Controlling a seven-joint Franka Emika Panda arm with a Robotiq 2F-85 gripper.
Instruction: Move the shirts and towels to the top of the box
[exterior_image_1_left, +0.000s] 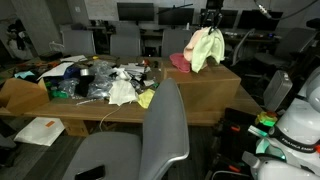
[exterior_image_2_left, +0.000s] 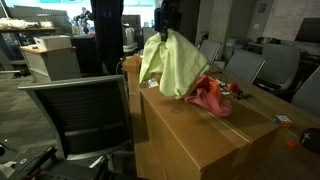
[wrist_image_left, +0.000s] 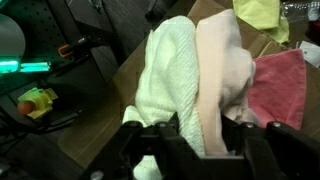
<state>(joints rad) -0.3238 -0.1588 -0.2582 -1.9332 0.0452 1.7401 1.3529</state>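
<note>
Mid-transfer right now. Going left to right in an exterior view: the table (exterior_image_1_left: 85, 110) is a mess of clutter. A white cloth (exterior_image_1_left: 122, 92) and a yellow cloth (exterior_image_1_left: 147, 98) sit in the pile toward the table's front edge, roughly mid-length. Neither is on the box, so I'd count those as to-do. An office chair (exterior_image_1_left: 165, 125) is parked right in front of that edge, which is annoying for visibility.

At the right end of the table is the cardboard box (exterior_image_1_left: 215, 85). I can't tell if it sits on the table or just butts up against it. A red cloth (exterior_image_1_left: 179, 62) is already lying on the box top, near its back left corner in that view.

The gripper (exterior_image_1_left: 210, 20) hangs above the box, clamped down on a pale towel (exterior_image_1_left: 205, 50) that dangles from it. In both exterior views the towel's lower end looks like it's reaching the box top just beside the red cloth (exterior_image_2_left: 210, 96), though I can't say for sure it's touching. The wrist view shows the towel (wrist_image_left: 175, 75) bunched between the jaws, with cardboard below.

So I'd call this the drop step for this towel. Next move as I see it:
- lower a touch so it piles on the box (exterior_image_2_left: 200, 135) and not over the edge
- let go
- go back left for the white and yellow ones

Main risk is fabric snagging on the jaws on release.
</note>
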